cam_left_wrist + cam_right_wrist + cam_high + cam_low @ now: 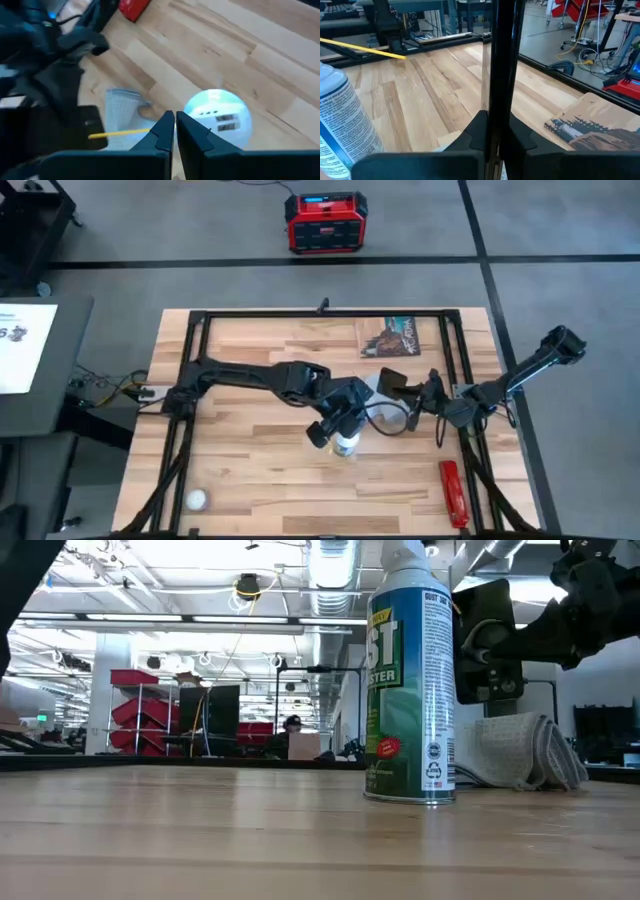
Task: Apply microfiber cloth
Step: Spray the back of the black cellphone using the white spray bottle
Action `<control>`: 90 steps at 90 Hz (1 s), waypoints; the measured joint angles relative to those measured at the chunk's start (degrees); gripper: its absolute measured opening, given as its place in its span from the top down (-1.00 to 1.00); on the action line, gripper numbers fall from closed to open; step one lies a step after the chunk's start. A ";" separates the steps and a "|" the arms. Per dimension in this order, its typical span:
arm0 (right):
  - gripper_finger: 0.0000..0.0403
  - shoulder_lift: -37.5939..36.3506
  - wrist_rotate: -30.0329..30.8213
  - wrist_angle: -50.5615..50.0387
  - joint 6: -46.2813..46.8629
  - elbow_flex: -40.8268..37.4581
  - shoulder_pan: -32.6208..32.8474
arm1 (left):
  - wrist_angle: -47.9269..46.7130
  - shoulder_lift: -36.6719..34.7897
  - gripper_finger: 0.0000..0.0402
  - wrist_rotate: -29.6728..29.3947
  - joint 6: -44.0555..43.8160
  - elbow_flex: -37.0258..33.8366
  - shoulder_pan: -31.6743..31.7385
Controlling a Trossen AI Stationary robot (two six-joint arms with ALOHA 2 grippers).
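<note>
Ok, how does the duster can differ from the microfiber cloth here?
The duster can stands upright and tall; the microfiber cloth lies low and bunched. The can is rigid with a printed label; the cloth is soft and plain. Both rest on the table, near each other. The right claw holds a black phone.

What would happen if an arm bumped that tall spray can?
It would probably tip: the can is tall and narrow and stands upright on a small base on the smooth table. Once down, its round body would likely roll. Its glossy wall looks stiff and may be slippery to pinch.
</note>
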 joint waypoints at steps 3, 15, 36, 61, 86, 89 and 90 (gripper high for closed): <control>0.94 0.00 -0.01 -0.08 0.00 0.00 0.00 | -0.41 0.20 1.00 0.19 0.07 0.04 0.06; 0.94 0.00 0.00 -0.45 0.04 0.00 0.09 | -0.03 0.81 1.00 0.37 0.26 0.11 0.25; 0.94 0.00 0.00 -0.38 0.02 0.00 0.07 | -2.78 0.92 1.00 -0.95 0.47 3.15 0.28; 0.94 0.00 0.00 -0.36 0.04 0.00 0.07 | -4.28 0.92 1.00 -1.15 0.58 4.50 0.28; 0.94 0.00 0.00 -0.37 0.02 0.00 0.07 | -5.27 0.92 1.00 -2.91 -1.39 4.50 0.01; 0.94 0.00 0.00 -0.41 0.02 0.00 0.07 | -5.71 0.92 1.00 -4.23 -1.62 4.50 -0.09; 0.94 0.00 0.00 -0.41 0.02 0.00 0.07 | -5.93 0.92 1.00 -4.76 -1.70 4.50 -0.14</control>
